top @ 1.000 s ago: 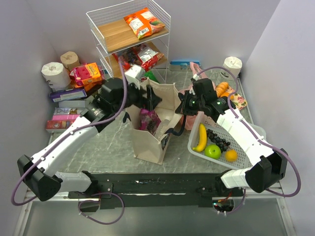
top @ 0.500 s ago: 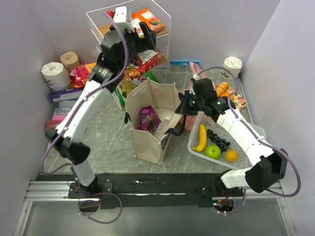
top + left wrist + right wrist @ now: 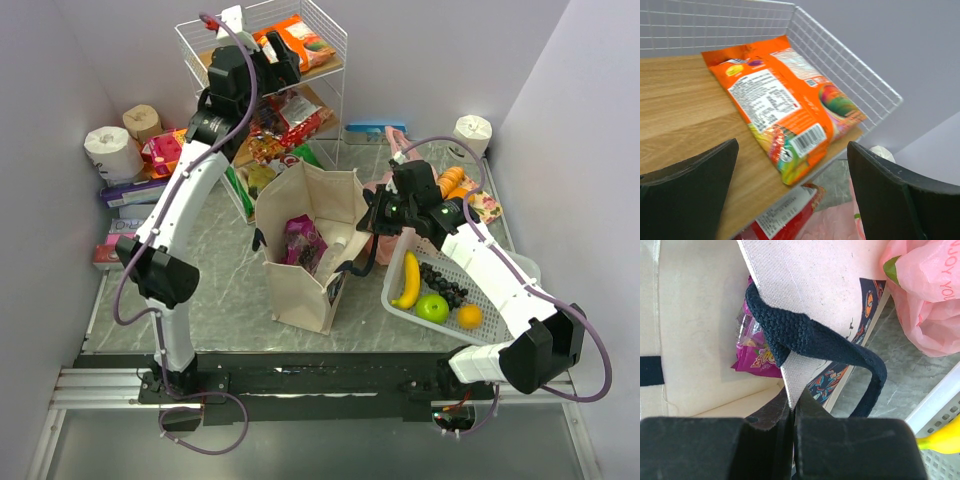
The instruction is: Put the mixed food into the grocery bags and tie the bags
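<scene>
Orange packet (image 3: 785, 110) is lying flat on the top wooden shelf (image 3: 680, 100) of the wire rack (image 3: 343, 80). The left gripper (image 3: 792, 150) has its fingers (image 3: 695, 190) spread wide either side of the packet's near end, not touching it as far as I can tell. I'd drop lower and bite the crimped end at about 6 o'clock, since flat foil slips out of a shallow pinch. The right gripper (image 3: 792, 412) is pinching the tote (image 3: 300, 295) rim and holding the mouth open, with a purple packet (image 3: 757, 357) already inside. The rack sits at 12 o'clock from the tote, so lift clear of the wire edge first, then bring it toward 6 o'clock.
</scene>
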Controlling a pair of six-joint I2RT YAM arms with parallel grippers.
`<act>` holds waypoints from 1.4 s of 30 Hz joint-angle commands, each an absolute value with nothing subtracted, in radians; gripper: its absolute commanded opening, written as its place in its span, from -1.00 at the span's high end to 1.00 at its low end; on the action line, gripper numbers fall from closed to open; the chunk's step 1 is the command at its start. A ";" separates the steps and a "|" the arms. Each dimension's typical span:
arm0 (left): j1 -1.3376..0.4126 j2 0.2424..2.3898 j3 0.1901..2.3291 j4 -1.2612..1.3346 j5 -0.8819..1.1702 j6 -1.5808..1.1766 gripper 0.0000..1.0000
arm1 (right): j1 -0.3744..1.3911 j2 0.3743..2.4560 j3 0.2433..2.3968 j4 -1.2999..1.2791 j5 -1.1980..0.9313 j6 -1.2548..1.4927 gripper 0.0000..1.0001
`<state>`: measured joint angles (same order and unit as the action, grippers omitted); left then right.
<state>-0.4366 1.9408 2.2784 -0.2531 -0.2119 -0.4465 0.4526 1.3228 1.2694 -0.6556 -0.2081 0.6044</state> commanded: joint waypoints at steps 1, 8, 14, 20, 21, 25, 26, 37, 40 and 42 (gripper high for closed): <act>-0.423 1.971 2.307 -0.261 -0.167 -0.479 -0.95 | 0.442 1.259 1.287 -0.594 -0.183 0.600 0.94; -0.425 2.014 2.324 -0.265 -0.138 -0.488 -0.96 | 0.443 1.275 1.302 -0.595 -0.186 0.592 0.94; -0.425 2.032 2.329 -0.247 -0.129 -0.495 -0.80 | 0.443 1.275 1.302 -0.595 -0.186 0.592 0.94; -0.425 2.052 2.333 -0.230 -0.115 -0.514 -0.58 | 0.442 1.275 1.305 -0.597 -0.179 0.586 0.94; -0.425 2.054 2.333 -0.230 -0.110 -0.517 -0.54 | 0.442 1.272 1.305 -0.597 -0.176 0.586 0.94; -0.423 2.057 2.315 -0.226 -0.126 -0.532 -0.22 | 0.440 1.269 1.305 -0.597 -0.172 0.583 0.94; -0.423 2.056 2.309 -0.222 -0.130 -0.538 -0.16 | 0.440 1.266 1.304 -0.600 -0.170 0.581 0.94; -0.425 2.025 2.257 -0.189 -0.163 -0.522 0.91 | 0.436 1.264 1.295 -0.592 -0.173 0.584 0.94; -0.425 1.991 2.206 -0.135 -0.144 -0.500 0.98 | 0.436 1.267 1.298 -0.591 -0.178 0.586 0.94; -0.423 1.973 2.165 -0.086 -0.121 -0.483 0.98 | 0.436 1.270 1.298 -0.589 -0.179 0.586 0.94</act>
